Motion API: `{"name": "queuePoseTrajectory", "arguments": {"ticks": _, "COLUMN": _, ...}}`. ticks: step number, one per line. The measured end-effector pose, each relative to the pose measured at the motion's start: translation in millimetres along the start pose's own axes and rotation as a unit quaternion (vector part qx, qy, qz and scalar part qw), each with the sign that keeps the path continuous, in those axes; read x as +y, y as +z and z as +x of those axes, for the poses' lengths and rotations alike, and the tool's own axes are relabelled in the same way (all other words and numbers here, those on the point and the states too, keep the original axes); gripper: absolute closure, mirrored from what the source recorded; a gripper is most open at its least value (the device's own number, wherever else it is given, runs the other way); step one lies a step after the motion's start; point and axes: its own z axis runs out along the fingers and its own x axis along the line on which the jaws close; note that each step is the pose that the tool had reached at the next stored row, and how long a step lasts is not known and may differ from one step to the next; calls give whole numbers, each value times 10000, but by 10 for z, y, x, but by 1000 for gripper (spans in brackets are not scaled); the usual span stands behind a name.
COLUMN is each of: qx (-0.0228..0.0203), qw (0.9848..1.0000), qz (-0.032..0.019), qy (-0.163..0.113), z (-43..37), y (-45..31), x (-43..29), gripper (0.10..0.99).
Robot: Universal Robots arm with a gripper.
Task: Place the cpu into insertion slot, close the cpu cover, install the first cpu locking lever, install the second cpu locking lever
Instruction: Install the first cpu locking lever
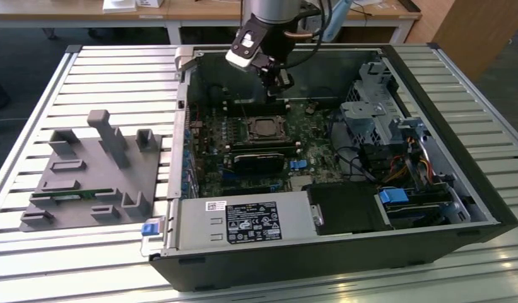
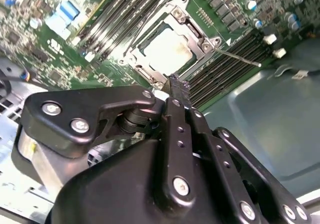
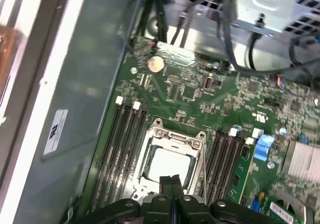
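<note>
Green motherboard lies flat in the opened computer case, which rests on a slatted metal bench. In the exterior view the hand hangs inside the case over the board. The insertion slot lies just beyond its tips toward the near side of the picture, with the cpu seated in it.

In the second wrist view the hand has its two fingers pressed together with nothing between them. Straight ahead of the tips is the cpu, its pale metal top showing through the window of the cpu cover, which seems to be down over it. A thin locking lever runs out from the cover's corner, its long axis slanting across the memory slots (its free end looks unhooked, though I would not swear to it).

In the first wrist view the hand sits at the socket's near edge, tips overlapping the cpu, with the cover's frame just beyond.
</note>
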Motion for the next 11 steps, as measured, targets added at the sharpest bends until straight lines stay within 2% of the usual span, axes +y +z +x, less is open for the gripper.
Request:
{"name": "queuePoseTrajectory", "arguments": {"ticks": 4, "qx": 11, "qw": 9995, "qz": -2, "qy": -326, "z": 0, "y": 0, "x": 0, "gripper": 980}}
{"name": "queuePoseTrajectory", "arguments": {"ticks": 11, "qx": 25, "qw": 9974, "qz": -5, "qy": -721, "z": 0, "y": 0, "x": 0, "gripper": 980}}
